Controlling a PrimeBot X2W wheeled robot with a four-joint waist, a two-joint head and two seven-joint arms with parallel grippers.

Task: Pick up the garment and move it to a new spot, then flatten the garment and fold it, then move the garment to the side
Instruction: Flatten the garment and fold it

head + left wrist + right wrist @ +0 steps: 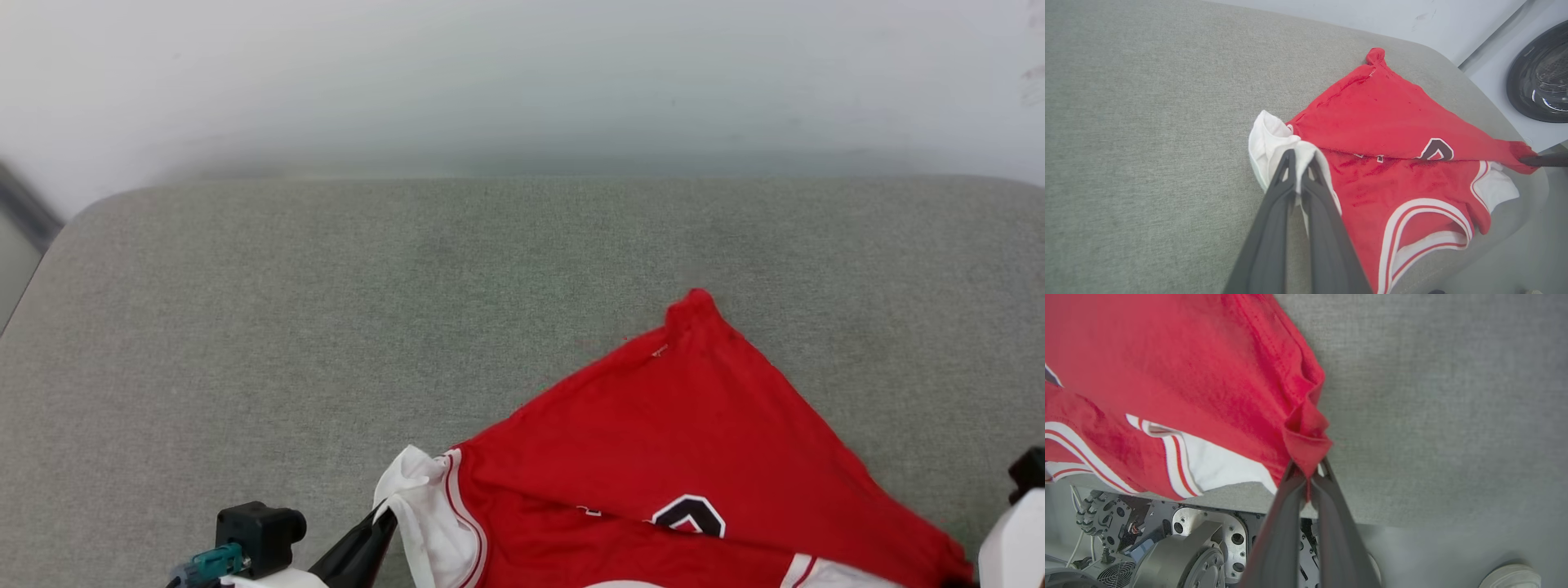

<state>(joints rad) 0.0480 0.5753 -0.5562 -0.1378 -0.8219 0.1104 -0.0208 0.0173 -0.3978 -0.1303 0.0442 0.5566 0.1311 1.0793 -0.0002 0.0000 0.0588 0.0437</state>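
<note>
Garment [694, 425] on the near right part of a grey padded surface [326, 327]. It lies mostly flat, with the red cloth folded over itself along a diagonal so that one red corner points to the far side. Just above the fold edge, part of a black, white-outlined numeral shows. The left wrist view shows red-and-white striped neck trim at the pad's near edge.

Left gripper [1300, 159] at the garment's left end, fingers clamped tight on the white sleeve [1267, 141]. The cloth is bunched between and around the tips.

Right gripper [1307, 469] at the garment's near right corner, fingers pinched together on a puckered red hem corner, right at the pad's near edge. A second white sleeve with a striped cuff lies just left of that grip. The fold edge runs straight between the two grips and looks taut.

Pale right forearm [1012, 539] at the near right margin of the head view. White wall [522, 82] beyond the pad's far edge.
</note>
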